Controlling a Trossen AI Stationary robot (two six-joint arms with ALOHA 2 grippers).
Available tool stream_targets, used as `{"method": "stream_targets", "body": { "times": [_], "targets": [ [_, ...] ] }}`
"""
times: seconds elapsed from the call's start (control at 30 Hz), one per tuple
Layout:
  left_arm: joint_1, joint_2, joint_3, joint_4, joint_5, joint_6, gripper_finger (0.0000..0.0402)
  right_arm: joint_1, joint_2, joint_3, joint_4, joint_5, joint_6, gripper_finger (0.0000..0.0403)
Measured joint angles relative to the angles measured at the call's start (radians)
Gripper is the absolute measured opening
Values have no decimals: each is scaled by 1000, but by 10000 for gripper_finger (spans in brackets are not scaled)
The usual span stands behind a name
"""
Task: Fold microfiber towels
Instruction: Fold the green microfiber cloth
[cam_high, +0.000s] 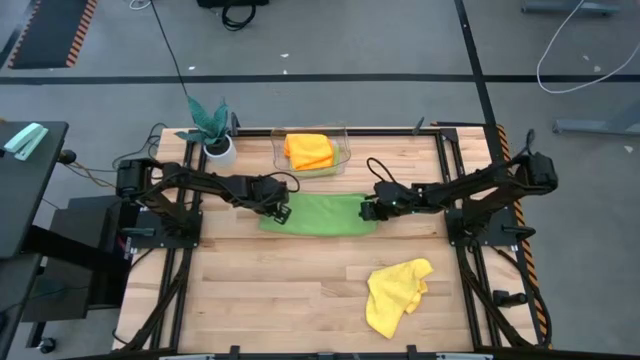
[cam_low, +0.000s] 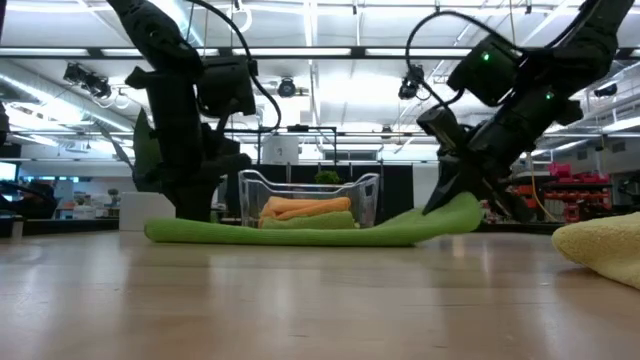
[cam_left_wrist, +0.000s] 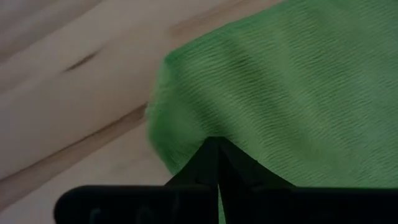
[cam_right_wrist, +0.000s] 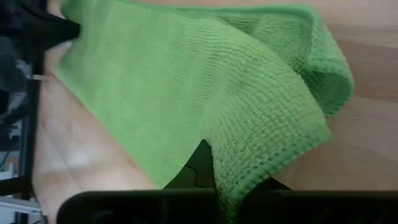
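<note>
Both tools clamp the green towel (cam_high: 318, 215): left tool (cam_high: 281, 210), right tool (cam_high: 369, 210), each pinching one end. Next: fold the left end inward and release it, the right tool still holding.

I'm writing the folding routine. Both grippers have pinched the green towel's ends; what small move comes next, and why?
Probably carry the left end inward and release it, the right gripper still holding its end. The left gripper and right gripper are shut on opposite ends of the green towel, whose right end is already raised while the middle lies flat.
</note>
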Motion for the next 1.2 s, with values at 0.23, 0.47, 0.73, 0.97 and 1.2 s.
{"method": "stream_targets", "body": {
  "times": [0.23, 0.47, 0.73, 0.97, 1.2],
  "targets": [
    [-12, 61, 10, 77, 8, -1, 13, 29, -141, 1, -167, 57, 0, 1],
    [-26, 131, 105, 65, 17, 31, 10, 46, -273, 1, -310, 90, 4, 0],
    [-32, 273, 285, 69, 56, 86, 8, 46, -323, 1, -367, 92, 19, 0],
    [-72, 344, 385, 51, 22, 146, 11, 46, -317, 27, -393, 93, 18, 0],
    [-55, 316, 397, -33, 7, 150, 18, 30, -255, 169, -514, 100, -73, 0]
  ]
}}
